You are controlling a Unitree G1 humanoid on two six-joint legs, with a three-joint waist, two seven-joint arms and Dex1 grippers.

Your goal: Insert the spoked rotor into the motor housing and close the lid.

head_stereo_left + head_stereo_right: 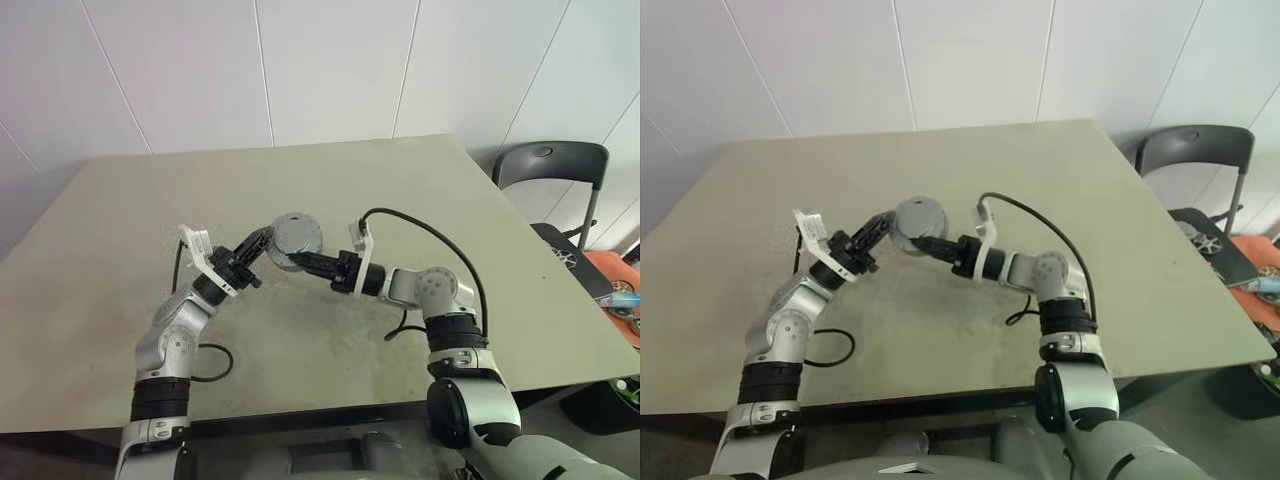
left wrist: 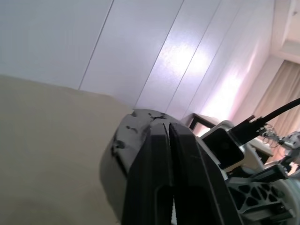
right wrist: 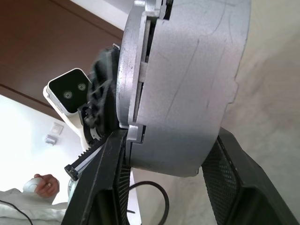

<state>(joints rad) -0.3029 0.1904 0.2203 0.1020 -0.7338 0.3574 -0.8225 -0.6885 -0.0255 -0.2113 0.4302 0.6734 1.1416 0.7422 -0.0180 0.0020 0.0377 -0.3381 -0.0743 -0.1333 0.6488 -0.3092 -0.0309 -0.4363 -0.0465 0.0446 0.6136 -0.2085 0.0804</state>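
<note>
We see the motor housing (image 1: 296,238) lifted clear of the table (image 1: 120,220), held in the air over the table's middle, somewhat nearer the front edge than the far one. The right gripper (image 1: 292,262) reaches in sideways and clamps it: in the right wrist view its two fingers (image 3: 105,183) stand apart, one on each flat face of the grey body (image 3: 187,84). In that view a seam runs around the body between a thinner plate and the deeper cup; we cannot tell whether the plate is the lid.

The left gripper (image 1: 258,243) points at the housing from the opposite side, tips at its rim. In the left wrist view its fingers (image 2: 159,183) lie nearly together, a thin slit between them, just in front of the housing's dark wall (image 2: 123,140). We cannot tell whether they pinch its edge.

A person's hand (image 3: 44,183) shows in the right wrist view. A dark chair (image 1: 552,170) stands beyond the table's far right corner.
</note>
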